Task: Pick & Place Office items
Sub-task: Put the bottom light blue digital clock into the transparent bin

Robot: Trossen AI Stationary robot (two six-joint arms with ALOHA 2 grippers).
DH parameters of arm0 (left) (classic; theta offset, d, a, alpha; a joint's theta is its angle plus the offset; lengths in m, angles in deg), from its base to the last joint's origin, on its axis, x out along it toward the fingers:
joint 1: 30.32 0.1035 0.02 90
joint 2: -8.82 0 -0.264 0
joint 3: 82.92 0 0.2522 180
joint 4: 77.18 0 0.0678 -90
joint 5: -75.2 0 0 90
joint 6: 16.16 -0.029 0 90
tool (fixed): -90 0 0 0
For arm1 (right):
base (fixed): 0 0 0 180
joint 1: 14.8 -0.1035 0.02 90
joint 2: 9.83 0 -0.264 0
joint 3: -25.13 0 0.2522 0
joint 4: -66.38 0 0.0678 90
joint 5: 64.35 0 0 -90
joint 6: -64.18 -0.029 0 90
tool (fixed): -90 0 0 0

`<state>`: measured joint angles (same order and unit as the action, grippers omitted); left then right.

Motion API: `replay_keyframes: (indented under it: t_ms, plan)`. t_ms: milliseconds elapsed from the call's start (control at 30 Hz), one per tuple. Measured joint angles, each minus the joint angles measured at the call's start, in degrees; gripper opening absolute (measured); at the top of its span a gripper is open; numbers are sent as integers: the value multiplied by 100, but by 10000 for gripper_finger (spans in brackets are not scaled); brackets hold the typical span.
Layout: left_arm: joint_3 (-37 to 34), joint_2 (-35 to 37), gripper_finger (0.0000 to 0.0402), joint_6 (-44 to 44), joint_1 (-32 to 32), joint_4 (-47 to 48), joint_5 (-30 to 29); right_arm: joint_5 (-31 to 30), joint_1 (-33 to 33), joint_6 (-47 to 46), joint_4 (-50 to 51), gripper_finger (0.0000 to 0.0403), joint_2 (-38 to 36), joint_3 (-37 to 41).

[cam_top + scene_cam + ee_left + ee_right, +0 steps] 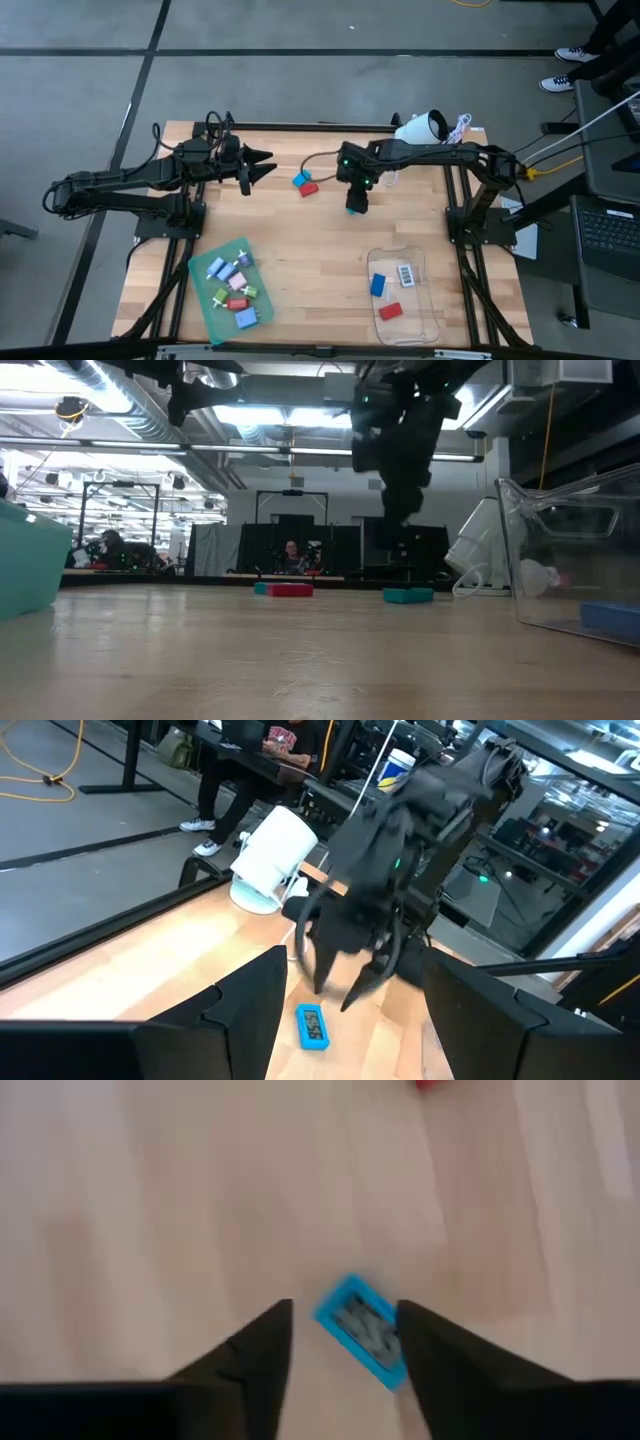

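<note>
My right gripper (340, 1312) hangs open above the middle of the table, fingers pointing down. Straight below it a small blue rectangular office item (362, 1330) lies flat on the wood; in the low view the same piece (408, 595) rests on the table, well under the fingers (400, 510). A blue (299, 180) and a red piece (309, 188) lie side by side to its left. My left gripper (262, 165) waits open and empty over the far left of the table.
A green tray (205, 300) at the near left holds several small pieces. A clear tray (420, 320) at the near right holds a blue, a red and a white piece. A white rounded device (420, 127) with a cord stands at the far right.
</note>
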<state>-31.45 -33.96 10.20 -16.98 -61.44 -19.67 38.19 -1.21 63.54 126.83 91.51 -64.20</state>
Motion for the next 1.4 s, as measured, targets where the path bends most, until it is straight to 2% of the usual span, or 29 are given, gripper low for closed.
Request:
replay_keyframes:
  t_ms: [133,267,400,600,700,800,933,1033,1100,1300,1400]
  plan:
    - [0,-2,226,29,0,2,-4,-78,-35,367,42,245,208,2]
    - [0,-1,226,149,0,65,-2,31,-49,562,107,281,411,2]
    - [0,-2,226,202,0,151,0,3,-57,891,137,289,559,2]
    - [0,0,226,235,0,149,1,-369,-58,1550,131,289,631,2]
    - [0,-2,226,250,0,151,1,-552,-59,1596,190,284,631,2]
    - [0,-1,226,292,0,153,3,-573,-34,760,300,280,631,2]
    - [0,-1,226,278,0,153,2,-326,15,-1453,303,279,631,3]
    - [0,-1,226,170,0,153,-1,-87,-66,-1622,11,279,631,4]
    - [0,0,226,108,0,153,-6,-307,-217,-1067,-162,279,631,4]
    - [0,-1,226,49,0,154,85,-1186,-628,2167,-132,279,631,4]
    - [0,-2,226,49,0,154,145,-1671,-684,3232,-183,278,631,4]
